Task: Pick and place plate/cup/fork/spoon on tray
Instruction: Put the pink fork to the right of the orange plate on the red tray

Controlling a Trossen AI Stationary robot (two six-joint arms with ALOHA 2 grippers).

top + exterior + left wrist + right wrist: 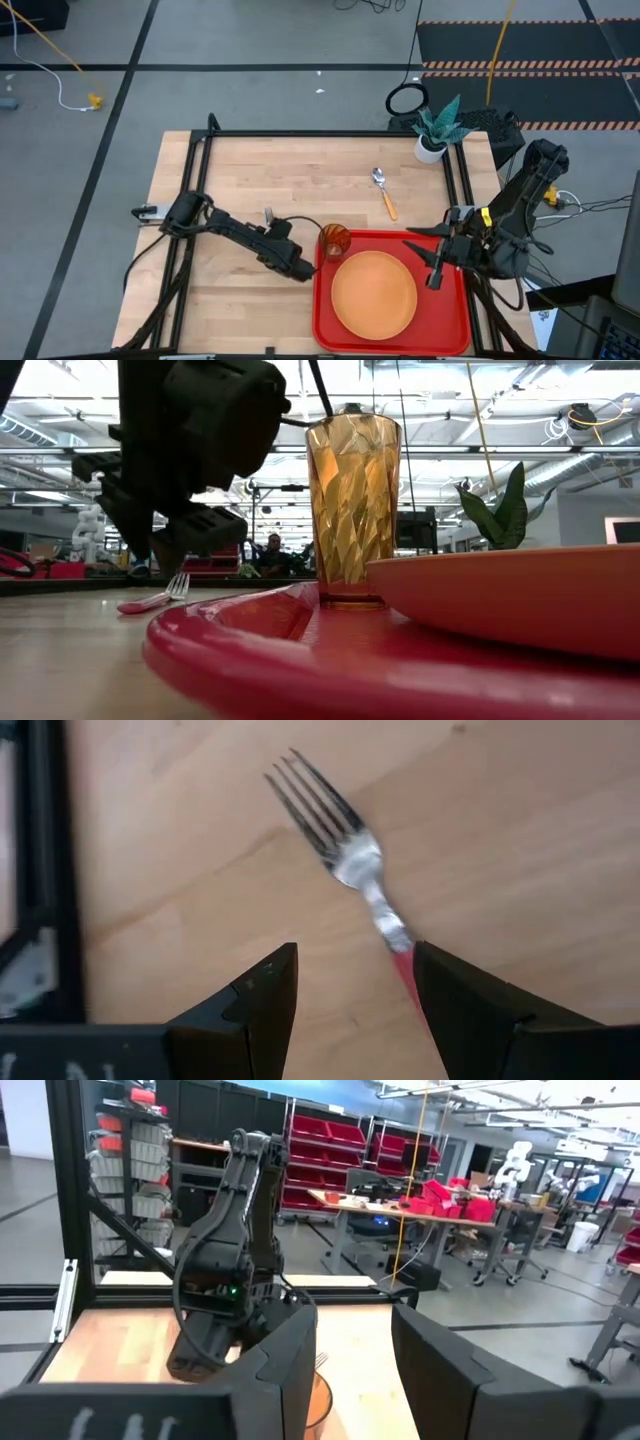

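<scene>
The fork (350,860) lies flat on the wooden table, left of the tray; in the high view only its tines (268,215) show beside my left arm. My left gripper (355,980) is open just above the fork's pinkish-red handle (405,970), which runs under the right-hand finger, pointing down. The red tray (325,320) holds the orange plate (374,293) and the amber cup (335,240), which stands upright in the tray's far left corner. The spoon (384,192) lies on the table beyond the tray. My right gripper (430,258) is open and empty over the tray's right side.
A white pot with a green plant (435,130) stands at the table's far right corner. A black frame (190,190) runs along the table's edges. In the low view the cup (352,510) stands close beside my left gripper (165,550).
</scene>
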